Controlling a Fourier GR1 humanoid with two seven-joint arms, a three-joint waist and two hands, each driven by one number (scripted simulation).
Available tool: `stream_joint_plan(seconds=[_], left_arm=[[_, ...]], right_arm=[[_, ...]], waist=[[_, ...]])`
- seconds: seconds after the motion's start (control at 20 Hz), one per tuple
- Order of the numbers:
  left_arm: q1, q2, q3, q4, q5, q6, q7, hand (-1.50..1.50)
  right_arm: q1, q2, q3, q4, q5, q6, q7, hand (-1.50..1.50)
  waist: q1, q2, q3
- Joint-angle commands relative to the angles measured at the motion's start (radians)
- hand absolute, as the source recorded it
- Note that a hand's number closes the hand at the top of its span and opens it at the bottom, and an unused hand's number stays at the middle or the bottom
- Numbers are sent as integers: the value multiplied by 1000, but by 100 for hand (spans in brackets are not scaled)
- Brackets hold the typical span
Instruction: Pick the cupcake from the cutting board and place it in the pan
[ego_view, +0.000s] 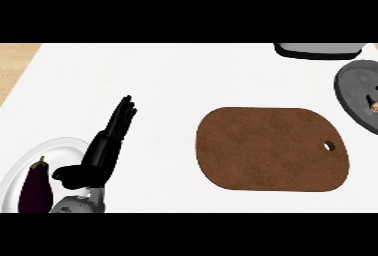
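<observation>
**Left hand idle at the near left; cupcake already off the board**

Left hand (103, 150), black with its fingers straight and held together, points up the white counter (162, 80) at the view's lower left, thumb out to the side, holding nothing. It reads as resting beside the white round plate (22, 170) that carries a dark purple eggplant (35, 187). The right hand does not show at all.

At centre right lies the brown rounded wooden cutting board (269, 147), with a small hole near its right edge and nothing on its surface. Well to the right of it, cut by the picture's edge, sits the grey round pan (356, 87). A small tan and brown scrap (373, 104) at the very edge, inside the pan's rim, is probably the cupcake, though too little shows to be sure.

The pan lies far to the right of the visible hand, with the board between them, so the unseen right arm is presumably nearer. If that scrap is the cupcake, the placing looks done.

A dark tray-like object (319, 50) sits at the top right.
</observation>
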Motion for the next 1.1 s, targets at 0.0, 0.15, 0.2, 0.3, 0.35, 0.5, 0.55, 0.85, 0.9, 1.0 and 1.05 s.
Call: stream_joint_plan(seconds=[0.0, 0.15, 0.2, 0.3, 0.35, 0.5, 0.55, 0.85, 0.9, 1.0, 1.05], left_arm=[[29, 19, 16, 16, -6, -6, -23, 0], [-2, -5, 8, -10, -17, 27, 38, 0], [7, 4, 24, 23, -9, 7, -15, 0], [9, 12, 39, 2, 18, -9, 11, 0], [52, -28, -5, 24, -21, 19, -43, 0], [53, 3, 30, 24, 0, -10, -46, 0], [25, -28, -4, -20, -41, 47, 27, 0], [-19, -22, 39, 29, -39, 21, 19, 0], [70, -11, 18, -60, -39, 15, 21, 0], [15, -8, 60, 36, -11, -29, -23, 0], [31, -39, 27, 45, -52, 7, -42, 0]], right_arm=[[23, -59, -87, 7, -84, 131, -45, -150], [50, -102, -129, 15, -128, 253, -61, -150], [124, -99, -144, 15, -146, 323, -135, -150], [138, -97, -159, 17, -166, 421, -139, -150], [131, -111, -148, 10, -160, 473, -115, -150], [239, -58, -161, 8, -173, 513, -258, -150], [272, -94, -157, 10, -171, 595, -270, -150], [290, -110, -132, -15, -143, 604, -301, -150], [333, -66, -134, -34, -151, 579, -350, -150], [320, -73, -126, -38, -142, 561, -334, -150], [343, -103, -133, -27, -146, 587, -347, -150]], waist=[[-16, -7, -2], [-24, -10, -2], [-39, -12, -2], [-37, -15, -3], [-39, -18, -5], [-40, -18, -4], [-43, -19, -3], [-41, -19, -5], [-44, -23, -6], [-45, -22, -6], [-45, -22, -6]])
